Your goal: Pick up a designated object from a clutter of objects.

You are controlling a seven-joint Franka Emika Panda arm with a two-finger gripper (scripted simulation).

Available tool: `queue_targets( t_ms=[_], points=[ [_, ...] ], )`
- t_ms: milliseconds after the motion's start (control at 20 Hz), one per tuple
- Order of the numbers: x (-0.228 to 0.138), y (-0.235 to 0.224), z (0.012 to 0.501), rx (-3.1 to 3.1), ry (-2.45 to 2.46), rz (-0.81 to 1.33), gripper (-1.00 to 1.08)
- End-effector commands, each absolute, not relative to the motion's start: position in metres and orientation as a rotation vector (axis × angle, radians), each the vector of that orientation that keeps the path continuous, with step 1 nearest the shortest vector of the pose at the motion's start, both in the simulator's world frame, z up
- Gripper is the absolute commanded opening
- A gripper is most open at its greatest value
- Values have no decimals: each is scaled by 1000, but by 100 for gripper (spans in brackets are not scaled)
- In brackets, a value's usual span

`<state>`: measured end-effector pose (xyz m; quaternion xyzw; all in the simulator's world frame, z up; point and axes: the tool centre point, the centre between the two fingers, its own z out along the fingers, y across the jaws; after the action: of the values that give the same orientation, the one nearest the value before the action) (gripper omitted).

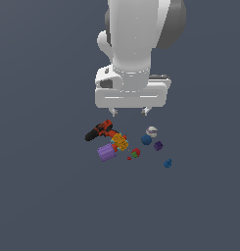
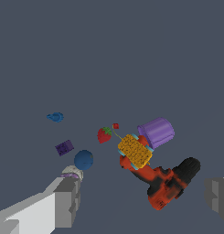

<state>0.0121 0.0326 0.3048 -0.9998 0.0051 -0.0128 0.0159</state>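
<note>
Pincer [image 1: 130,112] first, since it fills the front of the exterior view: the big white arm hangs over the bench [image 1: 43,196] with its two short fingers spread wide apart and nothing between them. From the wrist view the same is plain — one grey finger [image 2: 67,199] at each side of the picture, a broad gap, no object gripped.

Below it the clutter sits untouched as far as I can judge. A red-and-black power drill [image 1: 99,131] lies on its side, an orange-yellow piece [image 1: 120,141] is pressed against it, and a purple ribbed cylinder [image 1: 106,152] is just beside that. A strawberry [image 1: 135,152] lies near them. Toward the exterior view's right come the white baseball [image 1: 152,131], the blue ball [image 1: 146,139] close against it, and the dark purple lump [image 1: 158,145].

The designated object [image 1: 167,163] — that tiny bright-blue knobby bit — rests on the bench by itself, a little apart from the purple lump and on the outer edge of the group at the exterior view's right. The pincer is not over it; it hangs nearer the baseball and ball.

So nothing of the pick looks done yet. Shifting across, descending, closing and lifting all remain.
</note>
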Motion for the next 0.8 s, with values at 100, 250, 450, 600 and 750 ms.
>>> queue_targets(
  t_ms=[100,250,450,600,750],
  points=[
    [23,48,289,-3116,24,-34,100],
    [32,62,274,-3122,33,-30,100],
    [46,89,247,-3130,47,-25,100],
    [56,114,222,-3136,59,-21,100],
    [63,140,194,-3140,72,-17,100]
  ],
)
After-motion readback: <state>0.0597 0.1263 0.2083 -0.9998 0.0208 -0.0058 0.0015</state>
